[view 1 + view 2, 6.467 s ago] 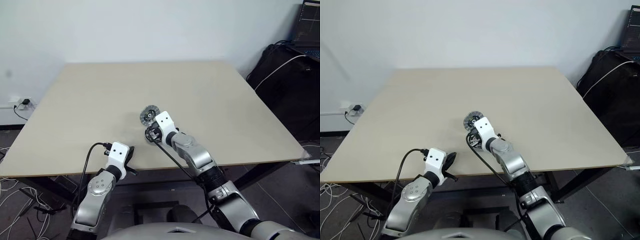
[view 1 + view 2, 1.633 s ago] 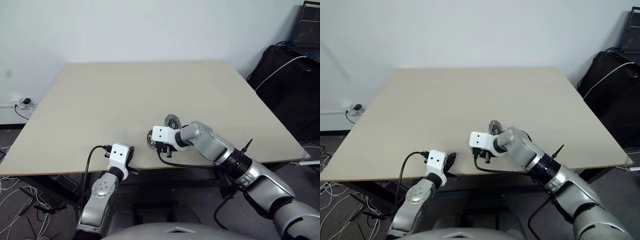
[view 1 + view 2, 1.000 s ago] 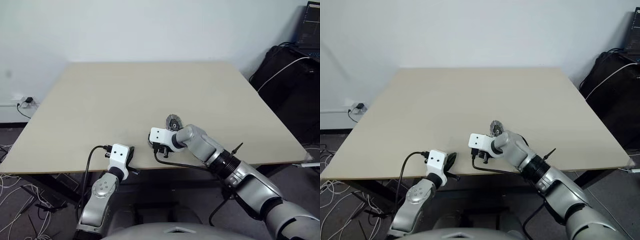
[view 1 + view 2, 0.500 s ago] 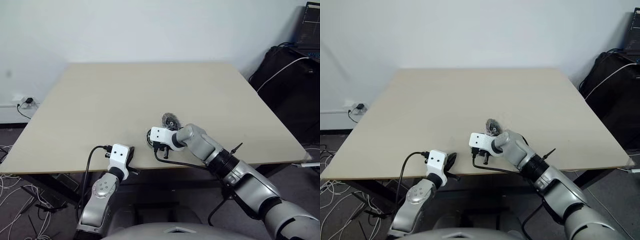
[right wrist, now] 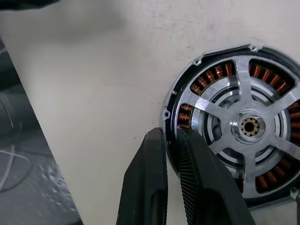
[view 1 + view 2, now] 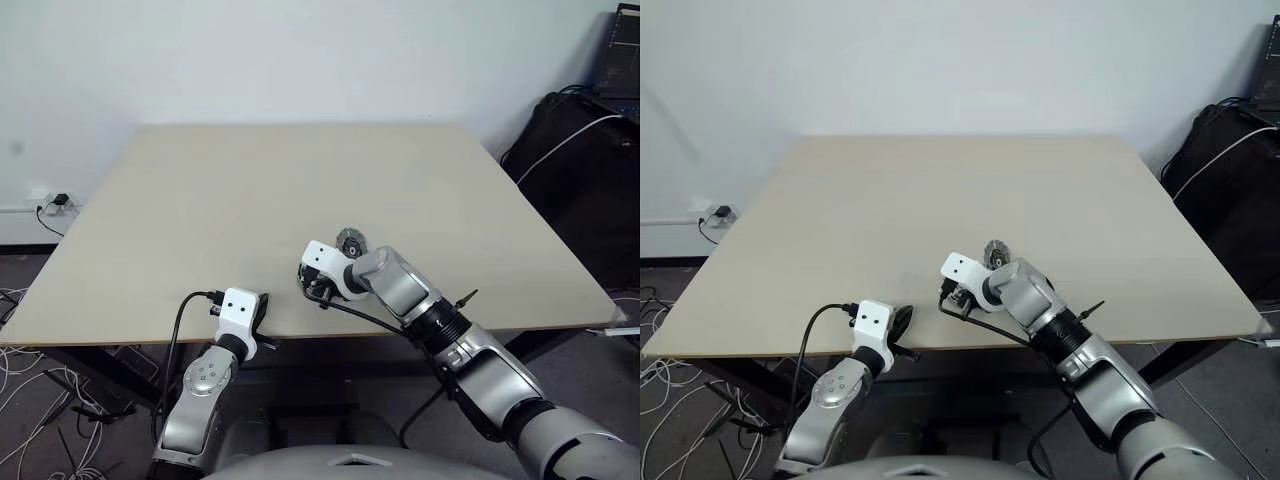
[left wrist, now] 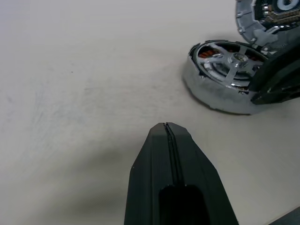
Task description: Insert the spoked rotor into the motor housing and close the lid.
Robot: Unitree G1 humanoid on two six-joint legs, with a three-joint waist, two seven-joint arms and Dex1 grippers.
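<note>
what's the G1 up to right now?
It's assembling a motor at the near edge of the table. The spoked rotor already sits in the motor housing, copper windings showing between the spokes. The right end effector pinches the housing's rim, one finger inside, one outside. The lid stands on edge just behind, not yet on. The left end effector is shut and idle beside it.

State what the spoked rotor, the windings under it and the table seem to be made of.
Spoked rotor: likely machined metal, silvery and satin, with bright glints along its edges.
Windings: probably copper wire, orange-brown ridged coils.
Table: perhaps laminate or painted wood, matte beige with faint scuffs.
</note>
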